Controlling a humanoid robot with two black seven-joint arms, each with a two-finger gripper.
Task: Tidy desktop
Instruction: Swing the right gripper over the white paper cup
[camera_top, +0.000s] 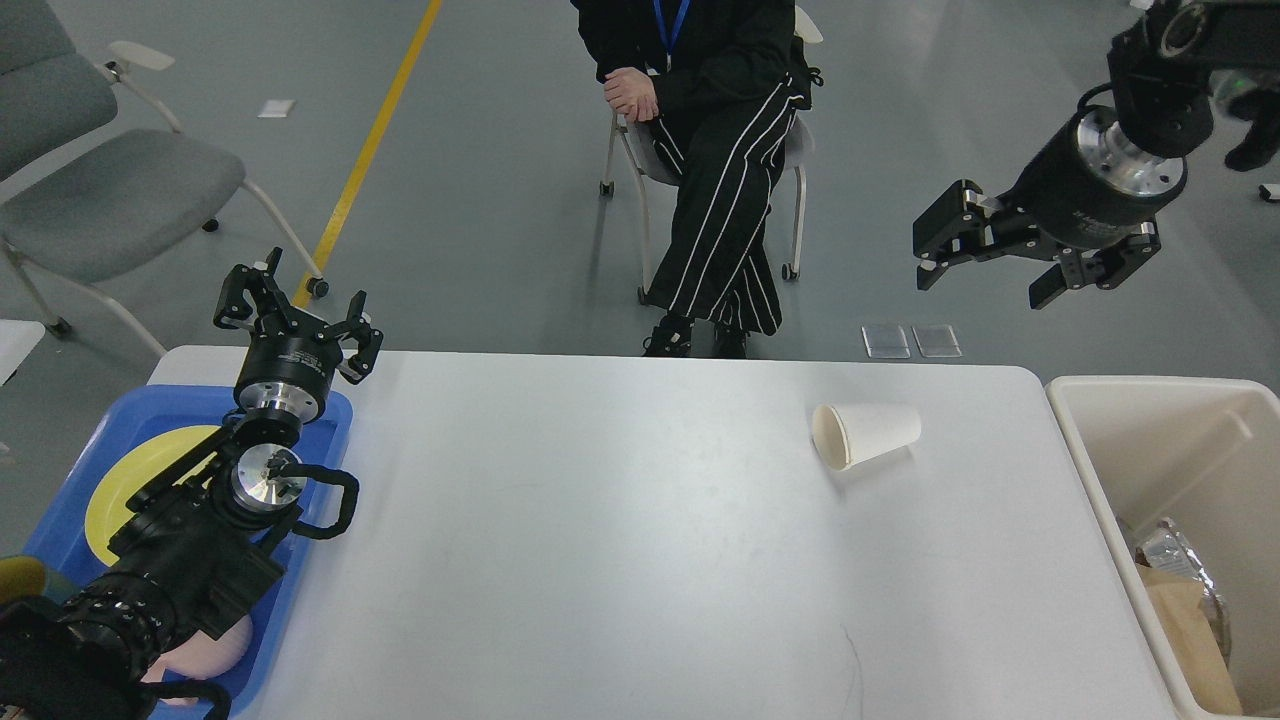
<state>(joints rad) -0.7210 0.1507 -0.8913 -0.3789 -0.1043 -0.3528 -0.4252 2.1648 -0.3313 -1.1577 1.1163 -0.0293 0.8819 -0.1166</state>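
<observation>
The white desktop (600, 560) fills the lower middle of the head view. A white paper cup (865, 434) lies on its side on the right part of it, mouth toward the left. My left gripper (296, 298) is open and empty, raised over the far corner of the blue tray (300, 580) at the desktop's left end. My right gripper (985, 275) is open and empty, held high beyond the far right edge of the desktop, up and right of the cup.
The blue tray holds a yellow plate (130, 480) and a pinkish item (215, 650) under my left arm. A cream bin (1100, 470) with crumpled waste stands at the right end. A seated person (720, 150) faces the far edge. A grey chair (110, 190) stands far left.
</observation>
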